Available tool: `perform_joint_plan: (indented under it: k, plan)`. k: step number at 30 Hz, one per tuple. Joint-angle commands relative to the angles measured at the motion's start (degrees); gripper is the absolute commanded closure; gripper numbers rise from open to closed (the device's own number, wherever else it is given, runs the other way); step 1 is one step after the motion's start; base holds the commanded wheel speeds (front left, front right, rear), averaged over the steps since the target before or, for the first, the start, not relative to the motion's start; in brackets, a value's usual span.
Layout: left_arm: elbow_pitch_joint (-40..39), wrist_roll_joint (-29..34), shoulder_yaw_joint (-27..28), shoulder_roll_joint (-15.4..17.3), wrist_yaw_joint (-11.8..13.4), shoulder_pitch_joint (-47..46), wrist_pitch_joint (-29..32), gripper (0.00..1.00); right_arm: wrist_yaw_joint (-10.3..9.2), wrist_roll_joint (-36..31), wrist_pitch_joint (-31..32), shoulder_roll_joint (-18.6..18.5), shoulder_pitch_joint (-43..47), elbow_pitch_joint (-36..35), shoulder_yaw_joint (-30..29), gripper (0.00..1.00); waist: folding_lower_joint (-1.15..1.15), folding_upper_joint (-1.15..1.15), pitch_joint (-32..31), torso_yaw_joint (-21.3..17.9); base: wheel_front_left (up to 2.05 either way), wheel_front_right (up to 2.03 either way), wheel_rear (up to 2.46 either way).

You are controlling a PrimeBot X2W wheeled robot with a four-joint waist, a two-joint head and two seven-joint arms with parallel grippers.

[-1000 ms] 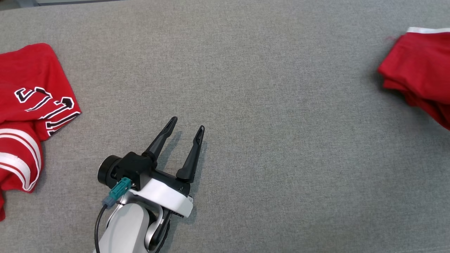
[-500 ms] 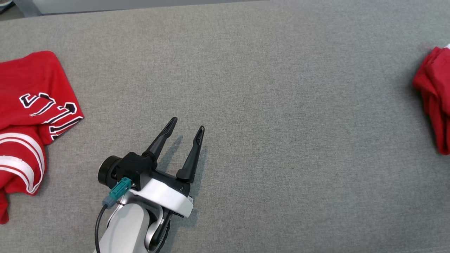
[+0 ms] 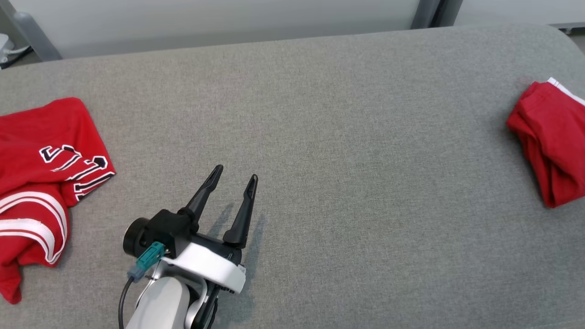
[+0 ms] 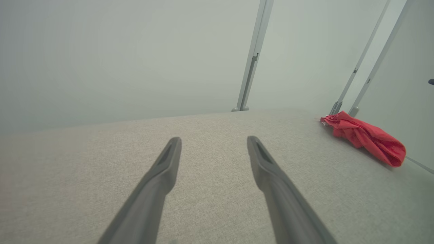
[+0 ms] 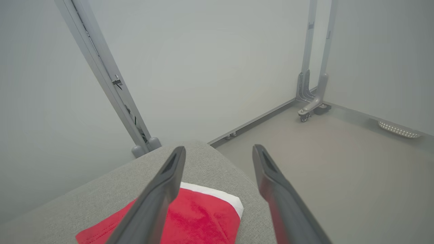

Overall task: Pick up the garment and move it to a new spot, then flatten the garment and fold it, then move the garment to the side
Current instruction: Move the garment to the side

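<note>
Spotter: Edges first. Grey cloth-covered table (image 3: 365, 137) runs across the whole head view; its far edge meets a pale wall (image 3: 205, 23), and the far right corner is rounded.
Scribe: Room on it?
Spotter: Wide bare stretch through the middle. Left gripper (image 3: 236, 172) is low over the near left part, fingers spread wide with nothing between them, tips pointing toward the far edge.
Scribe: Task garment?
Spotter: Folded red garment (image 3: 548, 137) lies at the table's right end, near the rounded corner, thin white trim on its far side. Well apart from the left gripper.
Scribe: Right gripper?
Spotter: Right wrist view: right gripper (image 5: 218, 147) hangs above the folded piece, fingers wide apart, holding nothing. Red cloth and its white edge lie under the left finger, just short of the table corner. Past the corner, bare grey floor (image 5: 339, 152) and a metal post on a castor (image 5: 313, 101).
Scribe: Other end?
Spotter: Red jersey (image 3: 45, 173), black-and-white lettering and white stripes, rumpled, at the left edge and running out of frame; apart from the left gripper
</note>
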Motion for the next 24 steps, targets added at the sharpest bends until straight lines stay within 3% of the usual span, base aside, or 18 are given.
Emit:
perform_joint_plan:
  k: [1,6,12,24]
  plan:
    - [-1.1,-0.2,2.5,0.3,-0.4,0.2,-0.3,0.00,0.23,-3.3,-0.8,0.8,4.1,-5.5,-2.6,0.00,0.00,0.00,-1.2,-0.2,0.00,0.00,0.00]
    - [-0.8,0.5,4.8,0.2,-0.4,2.0,-0.3,0.00,0.23,-12.7,-0.8,8.5,12.4,-20.1,-10.8,0.00,0.00,0.00,-3.7,0.2,0.00,0.00,0.00]
    - [-1.1,1.6,7.5,0.1,0.9,4.1,-0.3,0.00,0.23,-18.5,-0.8,16.7,20.2,-34.6,-11.9,0.00,0.00,0.00,-6.3,1.6,0.00,0.00,0.00]
    - [-2.0,2.3,11.4,0.1,5.3,7.5,-0.3,0.00,0.23,-21.4,-0.8,22.9,28.9,-46.0,-7.9,0.00,0.00,0.00,-9.5,5.6,0.00,0.00,0.00]
